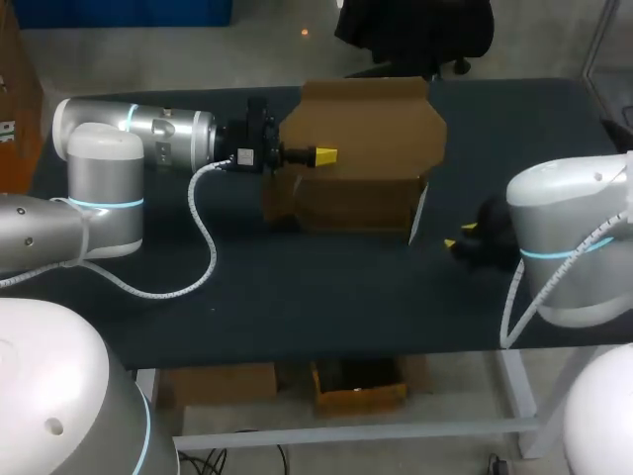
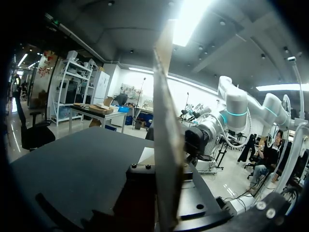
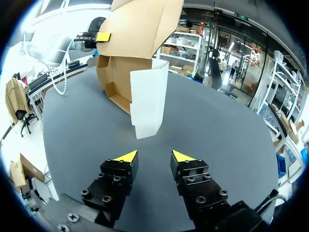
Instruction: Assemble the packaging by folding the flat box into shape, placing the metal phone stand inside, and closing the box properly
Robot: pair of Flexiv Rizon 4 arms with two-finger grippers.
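R gripper (image 3: pixel 154 155) is nearest: low over the table (image 1: pixel 297 287), just off the right end of the box (image 1: pixel 346 198). It holds nothing, and its yellow tips are spread well apart, aimed at the box. Ahead of it a white panel (image 3: pixel 148 104) stands at the box's right corner, splayed outward and not tucked in.

Risk 1: if R arm drives straight in, a finger could snag that panel & crease or tear it. It could also shove the whole box sideways, since the box's right end only rests loose on the table.

Box is brown cardboard w/ body formed, near side open, top open. Phone stand isn't visible in any view, so can't tell if it's already in the box.

Risk 2: shutting the lid w/o confirming the stand is inside would mean a closed, empty pack.

Further back, the tall lid flap (image 1: pixel 371 129) rises above the box, apparently from its far side. L gripper (image 1: pixel 324 154) is at the flap's left edge, above the box's left end. It looks clamped on the flap. The L wrist view shows the board edge-on between its fingers, and in the head view one yellow tip lies on the near face.

Risk 3: the pinch is at one edge only, so folding from there could twist the flap or tip up the box's left end. Thin board may also buckle or slip out of the pinch.
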